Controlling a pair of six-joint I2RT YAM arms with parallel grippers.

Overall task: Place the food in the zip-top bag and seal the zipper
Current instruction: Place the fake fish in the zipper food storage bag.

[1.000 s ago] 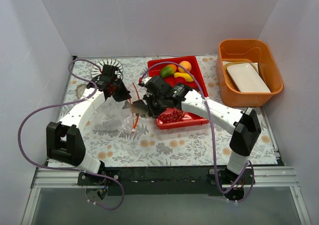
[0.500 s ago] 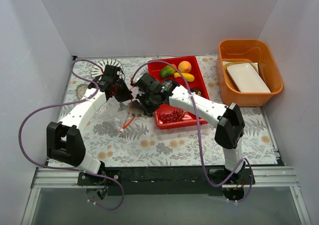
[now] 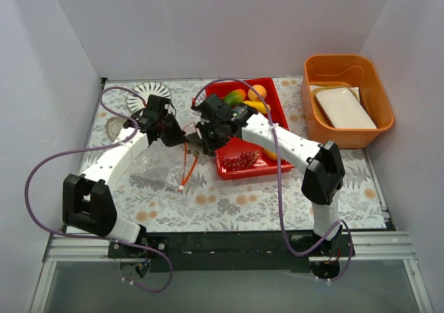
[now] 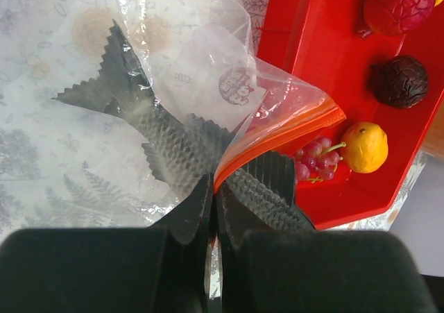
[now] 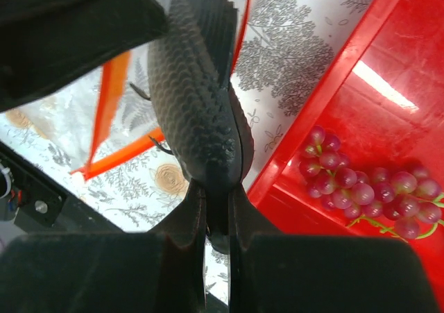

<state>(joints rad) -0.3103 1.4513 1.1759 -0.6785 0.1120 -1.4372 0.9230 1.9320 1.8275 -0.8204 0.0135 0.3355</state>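
fish [image 5: 198,119] at bag [image 4: 201,56], tray [image 4: 305,42] beside, bin [image 3: 347,71] r

Walls [image 3: 208,28]: three plain white panels, one beyond the left claw [image 3: 182,141] and right claw [image 3: 197,145], one well out to each side.
Table [image 3: 229,202]: cloth printed with grey ferns and tan flowers, beneath both claws.
Near edge, toward the arm bases from the claws: black rail [image 3: 229,242] on aluminium frame [image 3: 76,247].
Light: even, soft; shadows faint.
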